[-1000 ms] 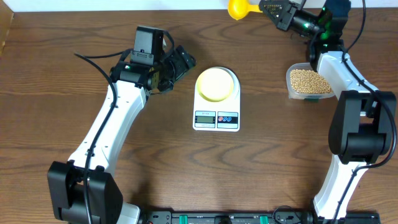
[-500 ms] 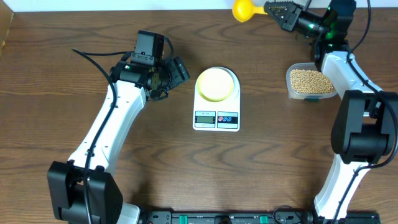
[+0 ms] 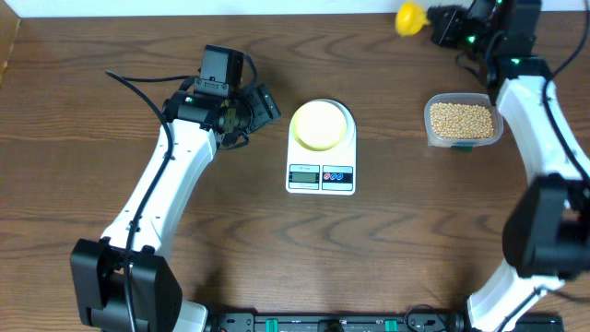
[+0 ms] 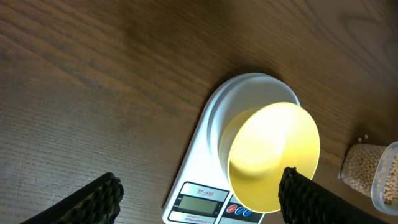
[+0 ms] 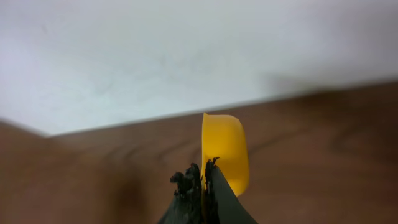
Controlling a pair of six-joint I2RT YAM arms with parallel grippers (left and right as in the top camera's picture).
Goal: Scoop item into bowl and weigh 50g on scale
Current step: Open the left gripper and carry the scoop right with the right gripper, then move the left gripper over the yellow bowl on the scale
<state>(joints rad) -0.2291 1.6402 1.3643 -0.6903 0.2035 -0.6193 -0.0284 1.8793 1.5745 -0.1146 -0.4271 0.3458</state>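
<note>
The pale-yellow bowl sits empty on the white scale at the table's middle; both also show in the left wrist view, the bowl and the scale. The tan beans fill a clear tub at the right. My right gripper is shut on a bright yellow scoop at the far edge, above and left of the tub; the right wrist view shows the scoop in the jaws. My left gripper is open and empty, left of the scale.
A white wall runs behind the table's far edge. Bare wooden tabletop lies in front of the scale and between the scale and the tub.
My right gripper has carried the yellow scoop to the right along the far edge, closer to the tub. The left arm pulled back slightly from the scale, then held still.
</note>
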